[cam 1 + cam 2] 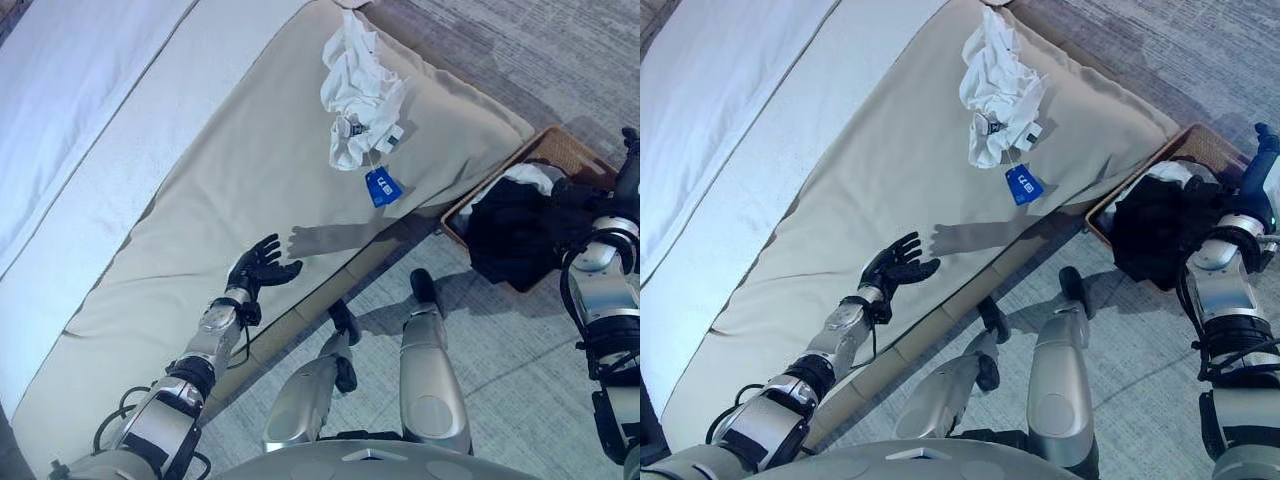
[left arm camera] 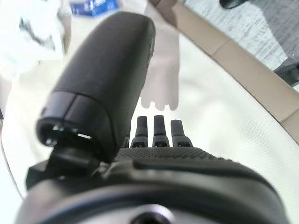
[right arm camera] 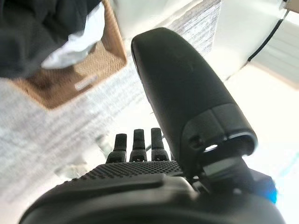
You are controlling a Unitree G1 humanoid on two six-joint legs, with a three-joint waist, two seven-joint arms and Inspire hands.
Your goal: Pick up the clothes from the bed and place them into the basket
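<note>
A crumpled white garment (image 1: pixel 358 95) with a blue tag (image 1: pixel 383 187) lies on the beige bed cover (image 1: pixel 230 190), near the bed's far corner. My left hand (image 1: pixel 262 268) is open and empty, with its fingers spread just above the cover, well short of the garment. In the left wrist view its fingers (image 2: pixel 161 133) are straight. A brown wicker basket (image 1: pixel 572 148) stands on the floor beside the bed and holds black clothes (image 1: pixel 515 235) and a white piece (image 1: pixel 532 178). My right hand (image 1: pixel 630 168) is beside the basket, open and empty in the right wrist view (image 3: pixel 140 186).
A white sheet (image 1: pixel 70 120) covers the bed beyond the beige cover. Grey patterned carpet (image 1: pixel 520 340) lies beside the bed's edge and the basket. In the right wrist view the basket (image 3: pixel 100 65) stands on that carpet.
</note>
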